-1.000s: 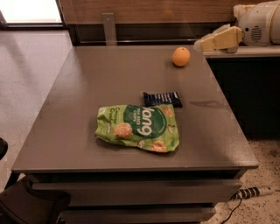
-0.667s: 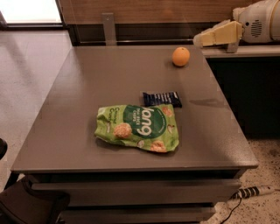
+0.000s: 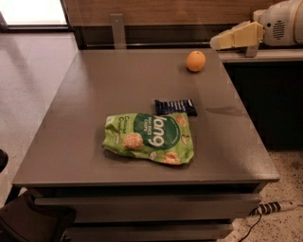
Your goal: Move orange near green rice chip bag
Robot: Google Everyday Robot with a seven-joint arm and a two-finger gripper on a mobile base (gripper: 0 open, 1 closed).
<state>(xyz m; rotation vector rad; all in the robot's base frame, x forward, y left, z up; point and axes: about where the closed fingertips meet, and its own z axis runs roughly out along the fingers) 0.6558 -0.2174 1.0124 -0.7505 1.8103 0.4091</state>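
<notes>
The small round orange fruit point(image 3: 196, 61) has smooth matte skin and sits just below and a bit left of the pale yellow gripper point(image 3: 218, 42), not touching it, near the far right corner of the table. The claw hangs at the top right, pointing left; can't tell if it's apart or together. The flat grey matte table point(image 3: 94, 94) has drawers under its front edge. Well below-left of the claw lies the big crinkled green rice chip bag point(image 3: 149, 138) with white lettering and tan chips. A small dark blue wrapper point(image 3: 175, 107) lies beside its top edge. Wood panelling point(image 3: 165, 9) runs behind, with pale floor point(image 3: 28, 94) off left and a white power strip point(image 3: 274, 207) down right.
</notes>
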